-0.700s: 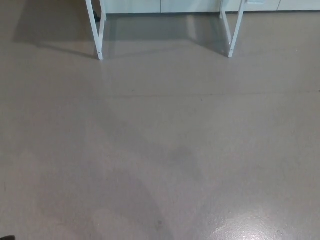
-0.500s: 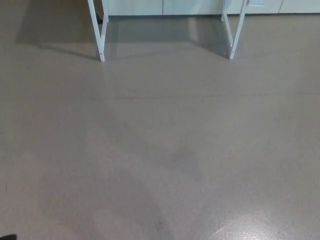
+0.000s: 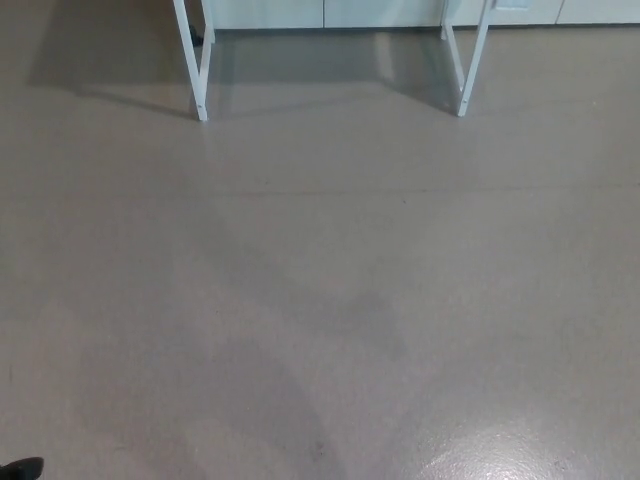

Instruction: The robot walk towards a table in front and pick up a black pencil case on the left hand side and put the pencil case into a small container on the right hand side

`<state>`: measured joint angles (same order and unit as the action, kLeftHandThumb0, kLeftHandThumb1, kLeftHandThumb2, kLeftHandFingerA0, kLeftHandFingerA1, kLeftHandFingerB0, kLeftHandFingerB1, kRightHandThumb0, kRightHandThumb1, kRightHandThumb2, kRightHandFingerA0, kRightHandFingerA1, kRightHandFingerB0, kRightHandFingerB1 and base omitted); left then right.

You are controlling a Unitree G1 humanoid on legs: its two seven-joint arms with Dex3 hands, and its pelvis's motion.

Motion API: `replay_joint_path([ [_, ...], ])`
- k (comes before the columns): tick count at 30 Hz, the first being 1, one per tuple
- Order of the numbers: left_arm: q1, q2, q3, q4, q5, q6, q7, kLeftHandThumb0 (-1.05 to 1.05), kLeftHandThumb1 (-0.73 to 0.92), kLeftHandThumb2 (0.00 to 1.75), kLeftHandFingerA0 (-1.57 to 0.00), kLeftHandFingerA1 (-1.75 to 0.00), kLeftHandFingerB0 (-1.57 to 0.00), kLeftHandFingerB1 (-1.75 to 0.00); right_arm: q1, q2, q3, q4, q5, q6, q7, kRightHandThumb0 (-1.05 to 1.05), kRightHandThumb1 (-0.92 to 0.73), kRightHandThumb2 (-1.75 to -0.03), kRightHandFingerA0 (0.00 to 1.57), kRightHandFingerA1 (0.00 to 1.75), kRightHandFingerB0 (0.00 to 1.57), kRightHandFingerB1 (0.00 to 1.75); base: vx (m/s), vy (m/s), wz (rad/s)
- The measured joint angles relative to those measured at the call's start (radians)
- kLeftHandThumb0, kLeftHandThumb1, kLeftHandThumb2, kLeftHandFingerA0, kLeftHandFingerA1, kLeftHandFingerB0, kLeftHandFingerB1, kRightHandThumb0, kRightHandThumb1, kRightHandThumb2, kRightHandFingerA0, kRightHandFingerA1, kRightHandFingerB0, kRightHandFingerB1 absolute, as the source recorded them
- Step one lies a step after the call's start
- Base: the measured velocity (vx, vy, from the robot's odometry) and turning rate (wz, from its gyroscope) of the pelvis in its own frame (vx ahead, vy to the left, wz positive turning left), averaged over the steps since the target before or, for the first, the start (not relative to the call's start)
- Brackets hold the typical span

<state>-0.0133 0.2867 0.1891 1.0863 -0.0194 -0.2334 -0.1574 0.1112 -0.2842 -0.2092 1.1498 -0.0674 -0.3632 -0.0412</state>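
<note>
The robot is facing the table's white legs (image 3: 200, 60) across bare floor (image 3: 330, 280), needing a straight, centred approach; only a dark tip is showing, and whether it is a hand held low can't be told.

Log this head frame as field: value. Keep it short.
view: head camera looking down at a grey floor
table: only white legs show, left leg and right leg, at the top edge; tabletop out of frame
behind table: pale cabinet fronts along the top edge
pencil case: not in view
container: not in view
floor marks: soft shadows under the table, glare patch lower right
dark tip: small black shape at bottom left corner, cannot tell what it is
left hand: cannot tell if any of it is in view
right hand: not in view
</note>
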Motion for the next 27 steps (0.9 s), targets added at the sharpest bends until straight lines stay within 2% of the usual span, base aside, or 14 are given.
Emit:
replay_joint_path([
  [6, -0.017, 0.014, -0.015, 0.001, 0.003, -0.002, -0.003, -0.13, 0.49, 0.54, -0.46, -0.43, -0.35, -0.35, 0.012, 0.0, -0.002, -0.001, 0.003, -0.009, -0.004, -0.43, -0.47, -0.73, 0.46, 0.5, 0.35, 0.46, 0.0, 0.0, 0.0],
  [7, -0.018, 0.016, -0.016, 0.001, 0.003, -0.003, -0.003, -0.13, 0.48, 0.53, -0.47, -0.43, -0.36, -0.35, 0.013, 0.0, -0.002, -0.001, 0.003, -0.009, -0.004, -0.35, -0.57, -0.57, 0.52, 0.42, 0.39, 0.38, 0.0, 0.0, 0.0],
  [13, -0.01, 0.021, -0.018, 0.0, 0.003, -0.005, -0.009, -0.17, 0.49, 0.55, -0.44, -0.42, -0.35, -0.35, 0.016, 0.001, -0.002, 0.001, 0.006, -0.018, -0.005, -0.34, -0.57, -0.58, 0.54, 0.41, 0.4, 0.37, 0.0, 0.0, 0.0],
  [18, -0.007, 0.022, -0.022, 0.002, 0.004, -0.005, -0.01, -0.16, 0.48, 0.54, -0.47, -0.42, -0.36, -0.35, 0.006, 0.001, -0.002, 0.014, 0.007, -0.02, -0.006, -0.35, -0.57, -0.57, 0.55, 0.41, 0.41, 0.37, 0.06, -0.02, 0.03],
  [24, -0.016, 0.028, -0.026, -0.01, 0.004, -0.011, -0.011, -0.15, 0.48, 0.54, -0.47, -0.42, -0.36, -0.35, 0.006, 0.0, 0.0, 0.019, 0.01, -0.021, -0.009, -0.33, -0.58, -0.58, 0.57, 0.42, 0.41, 0.37, 0.3, -0.133, 0.11],
  [25, -0.009, 0.026, -0.027, -0.009, 0.005, -0.01, -0.011, -0.14, 0.49, 0.54, -0.48, -0.43, -0.37, -0.35, 0.005, -0.003, -0.001, 0.019, 0.012, -0.021, -0.011, -0.43, -0.47, -0.73, 0.5, 0.52, 0.34, 0.46, 0.07, 0.102, -0.03],
  [27, -0.005, 0.026, -0.028, -0.009, 0.005, -0.01, -0.012, -0.21, 0.45, 0.58, -0.46, -0.45, -0.36, -0.38, 0.007, -0.004, -0.002, 0.017, 0.015, -0.021, -0.011, -0.43, -0.47, -0.73, 0.51, 0.52, 0.35, 0.47, 0.03, 0.174, -0.04],
])
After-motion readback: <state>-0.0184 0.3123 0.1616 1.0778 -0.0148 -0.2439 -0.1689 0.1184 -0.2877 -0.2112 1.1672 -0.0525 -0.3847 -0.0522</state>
